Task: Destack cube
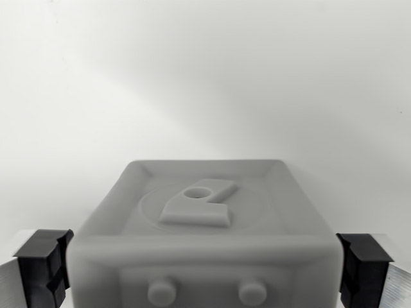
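The end effector (pixel 204 269) stood wide astride the grey moulded plastic cube (pixel 202 237), pre-grasp; next, closing and lifting seemed needed.

The cube (pixel 202 237) is cut off by the bottom edge, so whatever it rests on stays hidden. Both fingers (pixel 43 266) of the gripper (pixel 204 269) run out of frame too, and contact with the cube cannot be told.
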Robot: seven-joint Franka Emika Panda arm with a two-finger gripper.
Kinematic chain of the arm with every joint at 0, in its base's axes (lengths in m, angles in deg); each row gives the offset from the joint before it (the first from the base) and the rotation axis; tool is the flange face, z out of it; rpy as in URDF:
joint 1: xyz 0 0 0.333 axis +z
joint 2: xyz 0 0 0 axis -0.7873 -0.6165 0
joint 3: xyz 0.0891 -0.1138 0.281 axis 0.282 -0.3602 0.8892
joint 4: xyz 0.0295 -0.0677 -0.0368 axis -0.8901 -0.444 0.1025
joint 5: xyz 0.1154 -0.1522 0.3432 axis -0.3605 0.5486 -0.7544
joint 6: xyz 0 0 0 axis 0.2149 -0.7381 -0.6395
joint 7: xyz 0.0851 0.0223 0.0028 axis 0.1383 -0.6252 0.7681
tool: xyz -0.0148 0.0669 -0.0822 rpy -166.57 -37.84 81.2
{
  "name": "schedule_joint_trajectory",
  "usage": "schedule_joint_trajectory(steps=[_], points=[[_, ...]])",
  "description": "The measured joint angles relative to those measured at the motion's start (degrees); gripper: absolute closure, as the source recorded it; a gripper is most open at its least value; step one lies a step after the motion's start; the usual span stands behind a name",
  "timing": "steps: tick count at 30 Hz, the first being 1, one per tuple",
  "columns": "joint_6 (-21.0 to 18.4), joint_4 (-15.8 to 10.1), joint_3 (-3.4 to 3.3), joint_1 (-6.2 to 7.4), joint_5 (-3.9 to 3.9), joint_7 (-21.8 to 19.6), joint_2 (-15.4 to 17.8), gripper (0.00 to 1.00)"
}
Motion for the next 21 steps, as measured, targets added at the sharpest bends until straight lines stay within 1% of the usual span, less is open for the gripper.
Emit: schedule_joint_trajectory(steps=[13,21], points=[[-0.1,0.0,0.00,0.00,0.00,0.0,0.1,0.00],[-1.3,-0.5,0.08,-0.07,-0.04,0.1,2.0,0.00]])
